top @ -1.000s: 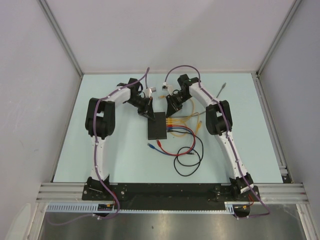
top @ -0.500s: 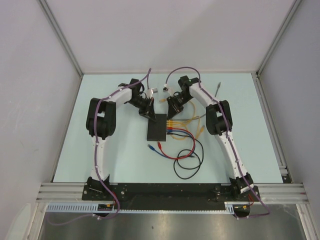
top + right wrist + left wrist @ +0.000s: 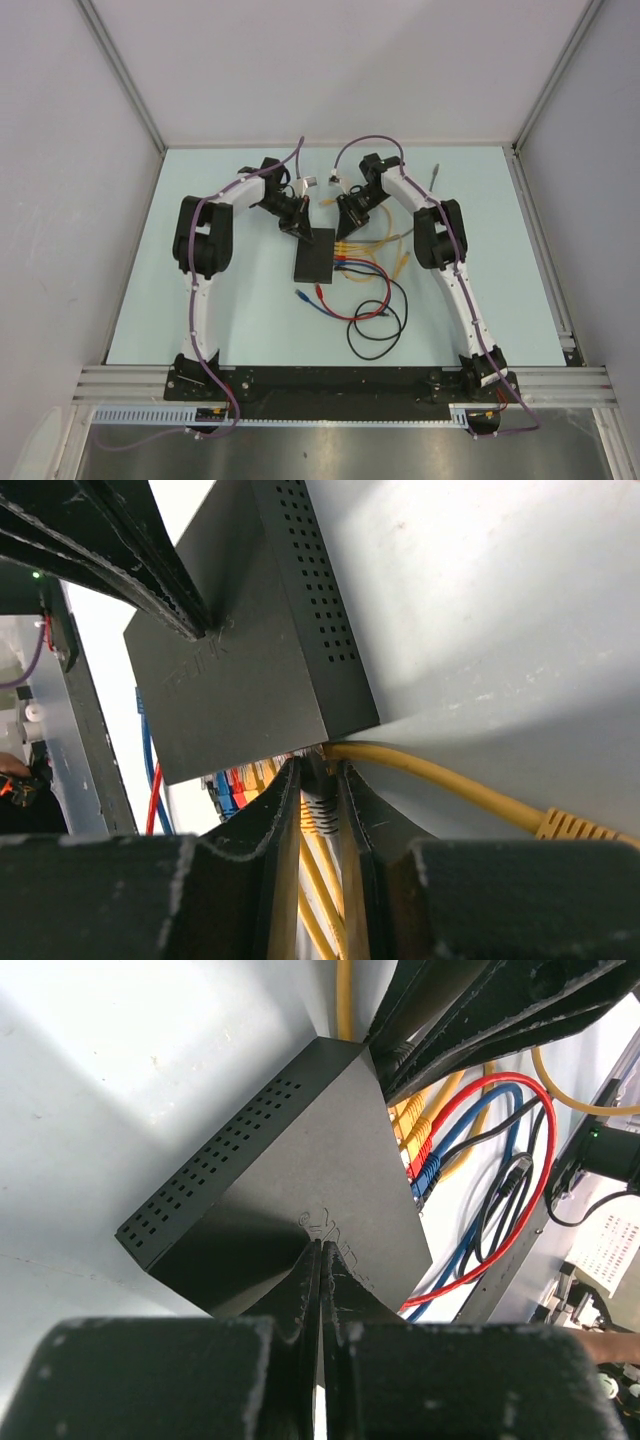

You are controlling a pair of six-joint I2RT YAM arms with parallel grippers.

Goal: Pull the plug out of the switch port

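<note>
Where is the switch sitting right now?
Top view: the switch lies flat mid-table between the arms, the shut left gripper touching its top and the right gripper clamping a grey plug at its right, cabled edge.

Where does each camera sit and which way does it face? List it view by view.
Top external: above and behind the bases, looking down at the pale table; both white arms show whole, the flat matte-black rectangular switch between them.
Left wrist: on the left arm, looking along the shut left tool, tips on the switch's top.
Right wrist: on the right arm, looking along the right tool, closed around a grey plug at the switch's port edge.
Shared: both wrist views show the switch and the other arm's tool.
</note>
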